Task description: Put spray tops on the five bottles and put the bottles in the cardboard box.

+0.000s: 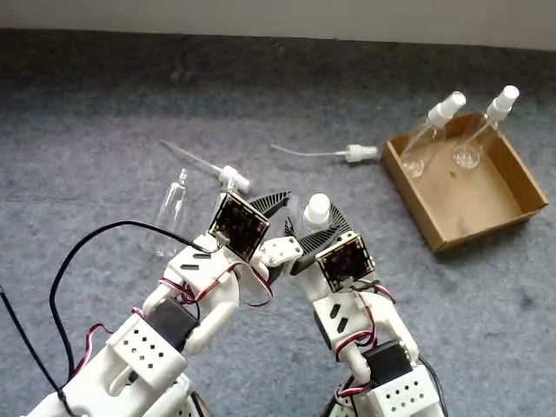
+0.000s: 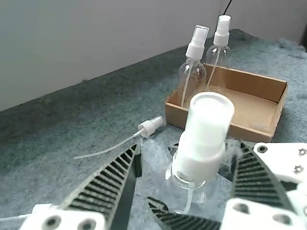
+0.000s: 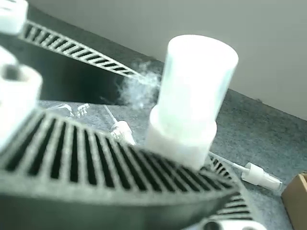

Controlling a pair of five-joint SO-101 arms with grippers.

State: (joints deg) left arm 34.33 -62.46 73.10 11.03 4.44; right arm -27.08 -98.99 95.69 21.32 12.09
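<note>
An uncapped bottle (image 1: 172,208) is lying on its side left of the counter's (image 1: 87,113) middle, and a loose spray top (image 1: 233,178) is resting just beyond it toward the far edge. Near the middle, the left gripper (image 1: 287,228) is standing wide open right beside the capped bottle (image 1: 317,209) that the right gripper (image 1: 320,229) is clamping. A second spray top (image 1: 360,154) is lying toward the far edge, and near the right edge the cardboard box (image 1: 491,228) is holding two finished bottles (image 1: 432,132).
</note>
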